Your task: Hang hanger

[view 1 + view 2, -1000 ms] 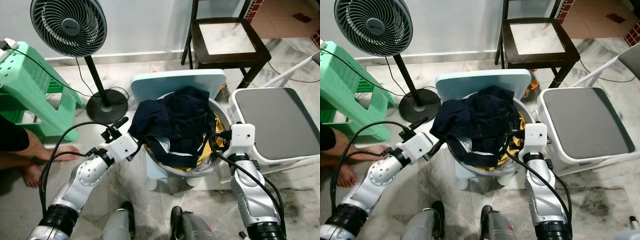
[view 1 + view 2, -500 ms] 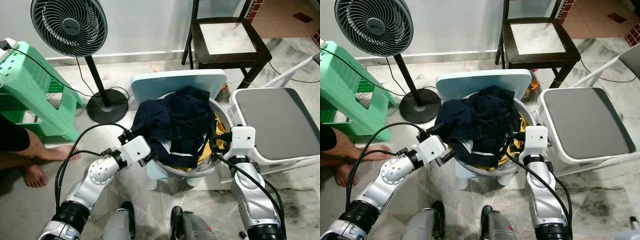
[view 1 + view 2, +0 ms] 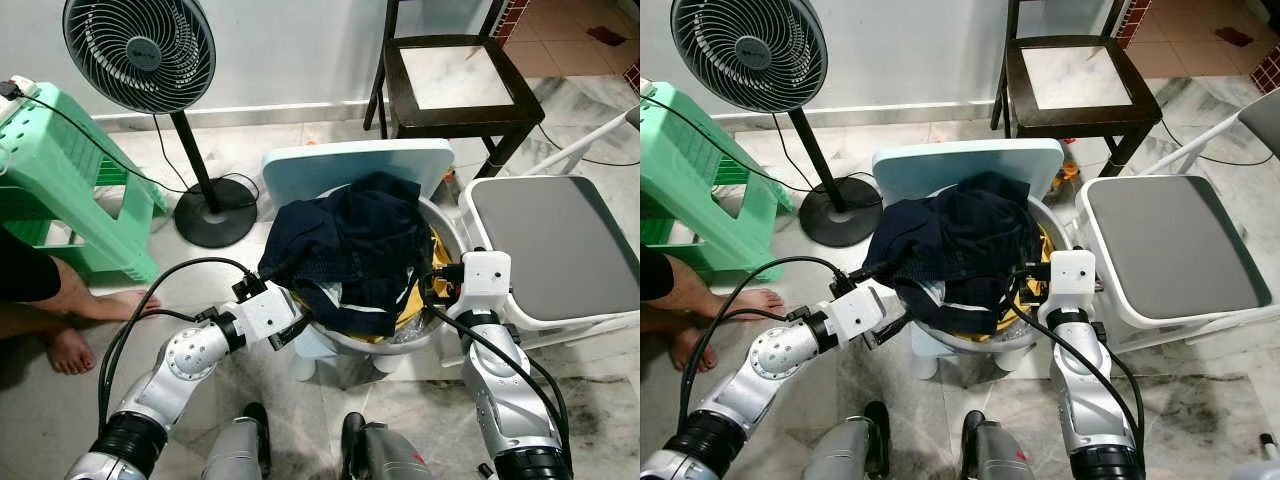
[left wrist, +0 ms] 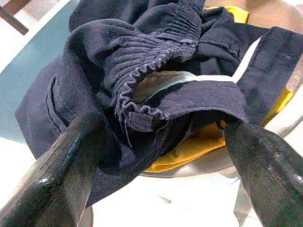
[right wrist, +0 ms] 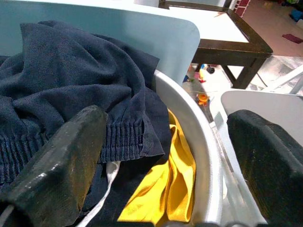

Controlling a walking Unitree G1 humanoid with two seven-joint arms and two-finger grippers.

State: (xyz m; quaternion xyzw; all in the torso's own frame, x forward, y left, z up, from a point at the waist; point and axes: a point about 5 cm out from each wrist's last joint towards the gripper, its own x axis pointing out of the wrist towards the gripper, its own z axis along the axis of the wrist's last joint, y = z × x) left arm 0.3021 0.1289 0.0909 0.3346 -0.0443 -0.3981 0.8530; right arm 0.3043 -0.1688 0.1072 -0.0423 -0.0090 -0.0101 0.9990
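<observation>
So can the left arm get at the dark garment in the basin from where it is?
Probably yes. The left gripper is open right at the dark garment, its jaws either side of the gathered waistband, and nothing lies between. The garment is heaped on top of the basin.

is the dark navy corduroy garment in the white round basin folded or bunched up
Bunched up. The dark navy corduroy garment lies in a crumpled heap over the rim of the white round basin, its elastic waistband gaping open and yellow cloth under it.

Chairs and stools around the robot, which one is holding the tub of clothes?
The pale blue plastic chair directly ahead: the white tub of dark clothes rests on it. The dark wooden chair, grey-seated chair and green stool don't hold it.
</observation>
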